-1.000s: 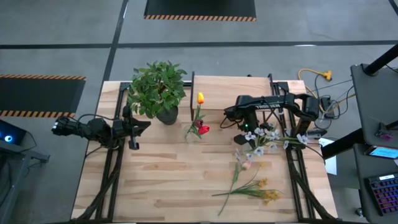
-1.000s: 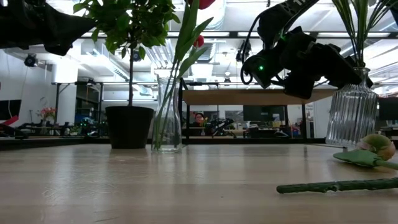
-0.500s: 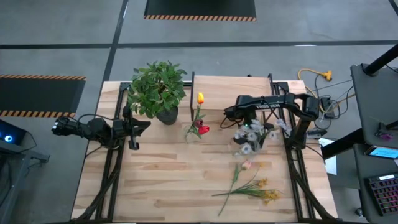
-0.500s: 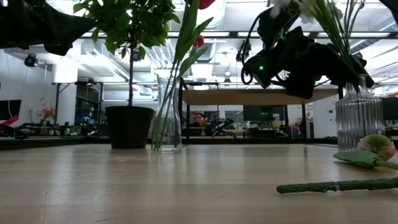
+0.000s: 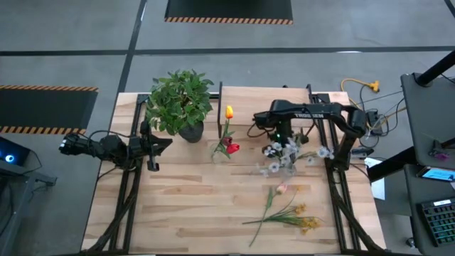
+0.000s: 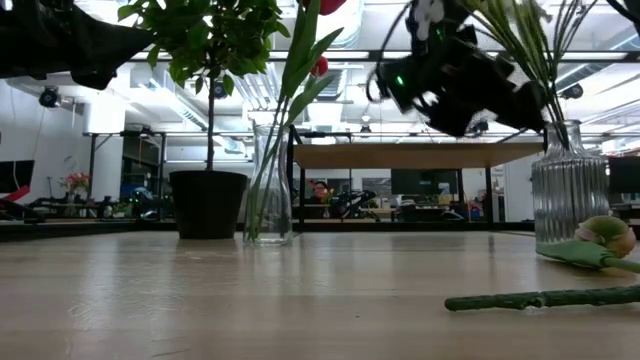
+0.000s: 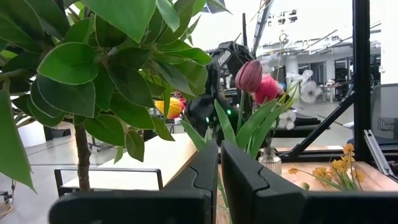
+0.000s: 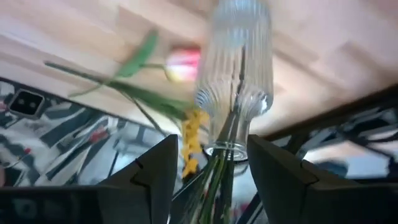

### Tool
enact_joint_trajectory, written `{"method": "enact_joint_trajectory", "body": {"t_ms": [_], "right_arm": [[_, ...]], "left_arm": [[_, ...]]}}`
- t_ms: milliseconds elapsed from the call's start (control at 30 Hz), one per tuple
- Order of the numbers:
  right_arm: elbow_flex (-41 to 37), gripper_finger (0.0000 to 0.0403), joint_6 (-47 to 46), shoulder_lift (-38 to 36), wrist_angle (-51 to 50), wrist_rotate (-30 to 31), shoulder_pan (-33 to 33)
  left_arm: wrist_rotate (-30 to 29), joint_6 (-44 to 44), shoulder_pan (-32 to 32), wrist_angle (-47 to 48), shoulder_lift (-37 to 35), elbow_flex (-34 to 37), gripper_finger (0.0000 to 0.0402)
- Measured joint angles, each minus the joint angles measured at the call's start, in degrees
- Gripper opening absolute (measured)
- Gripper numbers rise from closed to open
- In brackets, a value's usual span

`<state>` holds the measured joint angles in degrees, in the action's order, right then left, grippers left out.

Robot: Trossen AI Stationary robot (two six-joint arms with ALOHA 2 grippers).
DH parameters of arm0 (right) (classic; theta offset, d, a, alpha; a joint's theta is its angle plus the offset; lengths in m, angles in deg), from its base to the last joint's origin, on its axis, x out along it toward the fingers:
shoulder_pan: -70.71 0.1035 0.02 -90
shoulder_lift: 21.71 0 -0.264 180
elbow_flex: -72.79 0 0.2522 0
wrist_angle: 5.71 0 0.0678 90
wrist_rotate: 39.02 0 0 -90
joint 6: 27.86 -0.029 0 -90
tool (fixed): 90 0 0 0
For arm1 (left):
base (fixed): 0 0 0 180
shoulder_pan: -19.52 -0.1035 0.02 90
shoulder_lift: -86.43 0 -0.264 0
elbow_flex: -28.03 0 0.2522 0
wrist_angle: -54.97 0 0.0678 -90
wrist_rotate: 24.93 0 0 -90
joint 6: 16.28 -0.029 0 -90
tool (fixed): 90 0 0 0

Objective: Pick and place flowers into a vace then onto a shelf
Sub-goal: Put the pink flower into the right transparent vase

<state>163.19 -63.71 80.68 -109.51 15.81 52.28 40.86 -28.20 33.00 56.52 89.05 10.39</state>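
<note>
High view: right gripper [image 5: 283,136] hangs over table [image 5: 185,206] at roughly 2 o'clock from centre, fingers opened around a bunch of pale white-lilac sprigs [image 5: 284,153]. Blooms fan to both sides of the fingers, long axis running approx 8-to-2. Right wrist view: fingers [image 8: 155,171] spread wider than the green stems [image 8: 217,177] standing loose between them; stem ends go down into the mouth of a ribbed glass vase [image 8: 237,74], long axis in line w/ the vase neck. Low view: same vase [image 6: 569,195] stands upright on the tabletop at right, stems rising out of it steeply, leaning toward the gripper [image 6: 450,75] above.

Pink bud [image 5: 282,188] and yellow clusters [image 5: 306,220] lie flat at approx 4–5 o'clock, stems pointing toward 7–8 o'clock. Red and yellow tulips [image 5: 227,135] stand in a clear vase [image 6: 270,185] near 12 o'clock, beside a potted plant [image 5: 181,103].

Left gripper [image 5: 151,149] waits at 9 o'clock edge; left wrist view shows its fingers [image 7: 245,186] pressed nearly together, holding nothing.
</note>
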Motion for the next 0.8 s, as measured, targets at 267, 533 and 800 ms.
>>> {"method": "enact_joint_trajectory", "body": {"t_ms": [267, 533, 800], "right_arm": [[13.4, 0.0172, 0.3, -0.5, 0.0, 9.3, 0.0], [29.3, 0.0166, 1.5, -4.8, 0.1, 22.4, 0.9], [39.2, 0.0166, -0.6, -12.8, 0.2, 43.4, 12.9]], "left_arm": [[0.0, 0.0, 0.0, 0.0, 0.0, 0.0, 0.0004], [0.0, 0.0, 0.0, 0.0, 0.0, 0.0, 0.0004], [0.0, 0.0, 0.0, 0.0, 0.0, 0.0, 0.0004]]}}
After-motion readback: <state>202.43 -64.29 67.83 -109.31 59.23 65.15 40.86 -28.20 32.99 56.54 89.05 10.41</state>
